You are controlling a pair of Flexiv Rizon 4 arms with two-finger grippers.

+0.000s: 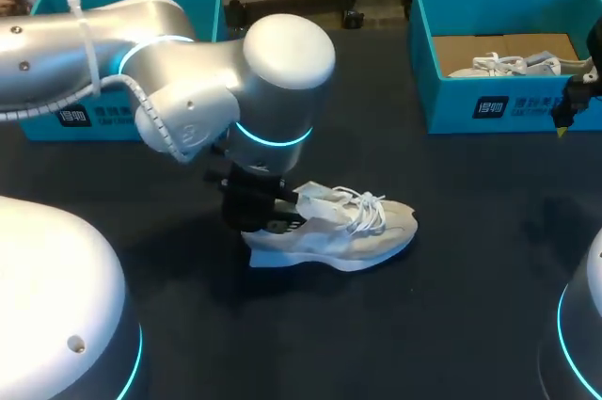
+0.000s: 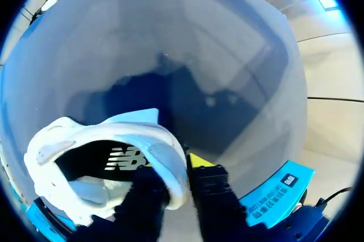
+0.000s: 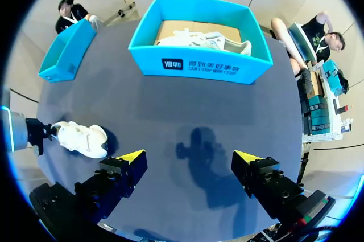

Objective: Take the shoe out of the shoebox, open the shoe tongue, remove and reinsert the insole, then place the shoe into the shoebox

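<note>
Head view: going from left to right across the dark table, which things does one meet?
Blue cardboard shoebox at the left → white lace-up shoe in the middle → second blue cardboard shoebox, with another white shoe inside.

The table has a dark, matt top that looks like cloth. The shoe is off-white, with a soft fabric upper, woven laces and a smooth, matt sole. Its insole looks dark and smooth. The left arm has a smooth, silvery shell with a soft sheen. The left gripper and right gripper have matt black fingers, plastic by their look, with bright yellow tips. The shoebox is matt teal card outside and plain brown card inside.
</note>
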